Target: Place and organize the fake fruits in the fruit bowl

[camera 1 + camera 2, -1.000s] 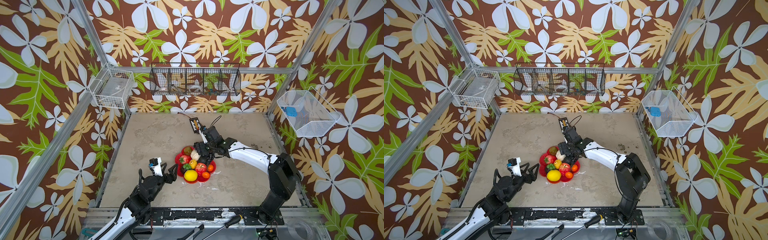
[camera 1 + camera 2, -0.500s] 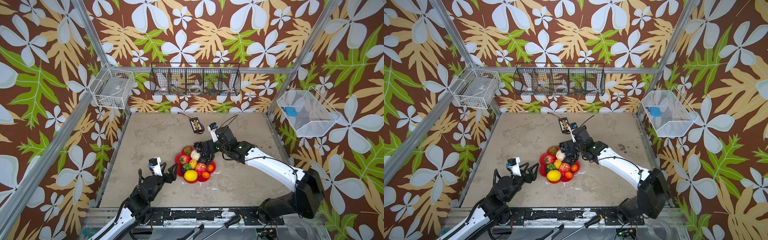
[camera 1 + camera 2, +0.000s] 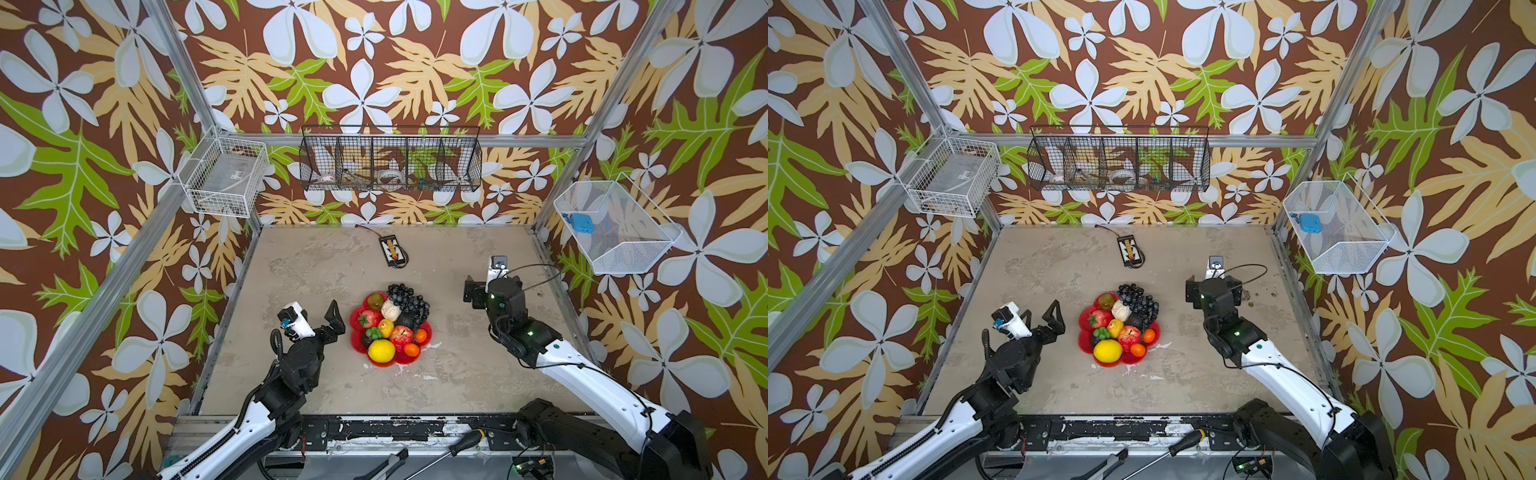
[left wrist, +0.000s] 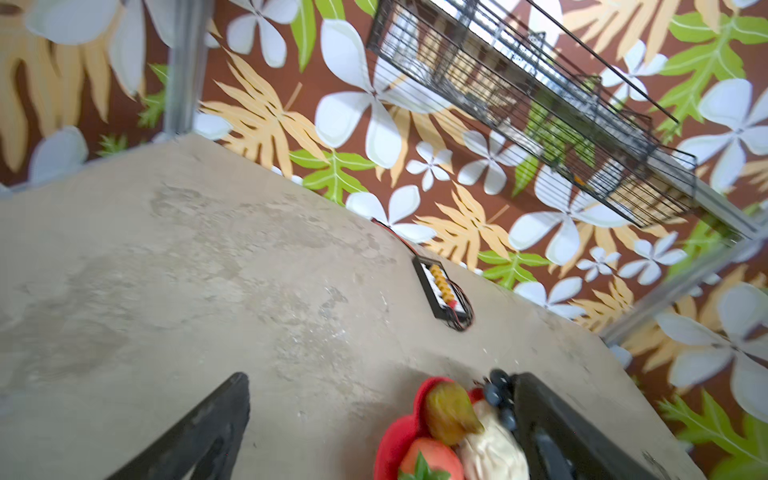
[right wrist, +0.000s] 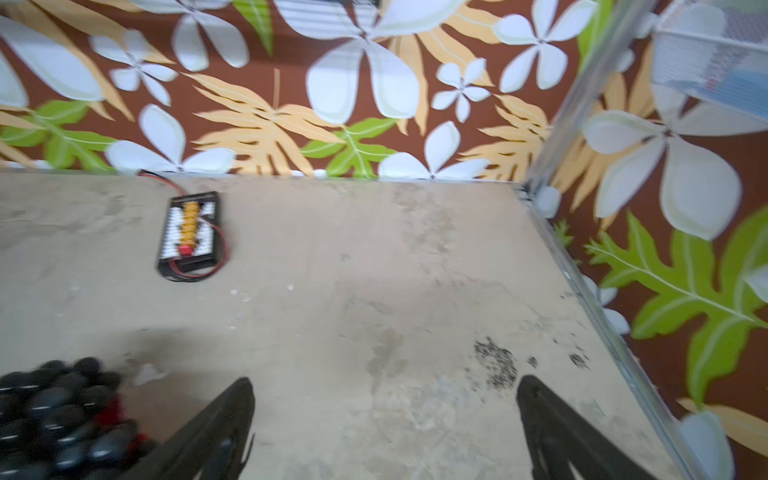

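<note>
I see the fake fruits (image 3: 401,334) all heaped in the fruit bowl (image 3: 399,360), front of centre on the worktop (image 3: 324,266); grape bunch (image 3: 405,297) overhanging its far rim; left gripper (image 4: 380,378) wide, empty, just beside it; right gripper (image 5: 385,381) equally wide near the right edge, presumably clearing a finished arrangement.

No legible text, labels, brands or numbers, markings on the small black device (image 3: 393,250) too small to read

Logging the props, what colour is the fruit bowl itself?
Glossy red; the fruit bowl shows best in a top view.
</note>
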Robot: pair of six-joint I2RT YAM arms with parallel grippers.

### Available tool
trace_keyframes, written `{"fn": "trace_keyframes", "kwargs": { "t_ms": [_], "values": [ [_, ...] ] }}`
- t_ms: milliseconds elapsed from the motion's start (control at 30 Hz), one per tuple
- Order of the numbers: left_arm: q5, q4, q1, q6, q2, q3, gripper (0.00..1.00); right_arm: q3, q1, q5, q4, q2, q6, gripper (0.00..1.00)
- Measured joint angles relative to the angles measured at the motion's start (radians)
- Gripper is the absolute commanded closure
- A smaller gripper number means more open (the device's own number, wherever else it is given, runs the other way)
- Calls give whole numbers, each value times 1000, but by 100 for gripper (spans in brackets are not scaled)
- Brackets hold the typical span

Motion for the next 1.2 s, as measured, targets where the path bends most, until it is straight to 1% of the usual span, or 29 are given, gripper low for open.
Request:
{"fn": "trace_keyframes", "kwargs": {
  "t_ms": [67,167,267,400,600,700,833,900,967,1000,1033,1133,1200],
  "values": [
    [-97,92,0,79,32,-21,0,-76,-58,19,74,-6,-23,0],
    [-200,240,18,209,87,-71,0,-124,-170,12,139,-2,-19,0],
    [-238,346,76,304,164,-103,0,-180,-272,-19,225,2,-13,0],
    [-225,423,174,353,289,-98,0,-260,-309,-72,340,42,-50,0],
    [-51,528,363,349,486,-85,0,-334,-318,-158,543,150,-79,0],
    [55,656,426,347,596,-132,0,-370,-322,-197,659,190,-100,1],
    [199,842,439,412,708,-162,0,-409,-327,-231,791,258,-130,1],
    [236,952,441,434,794,-169,0,-423,-330,-263,839,270,-147,1],
    [262,1050,444,452,904,-170,0,-439,-330,-266,896,273,-162,1],
    [275,1070,444,467,941,-170,0,-457,-331,-267,945,280,-173,0],
    [285,1072,445,468,942,-170,0,-473,-332,-270,986,296,-181,1],
    [293,1097,466,460,907,-141,0,-478,-338,-279,1043,366,-196,0],
    [305,1048,488,455,917,-85,0,-455,-352,-310,1069,397,-204,0]
  ]
}}
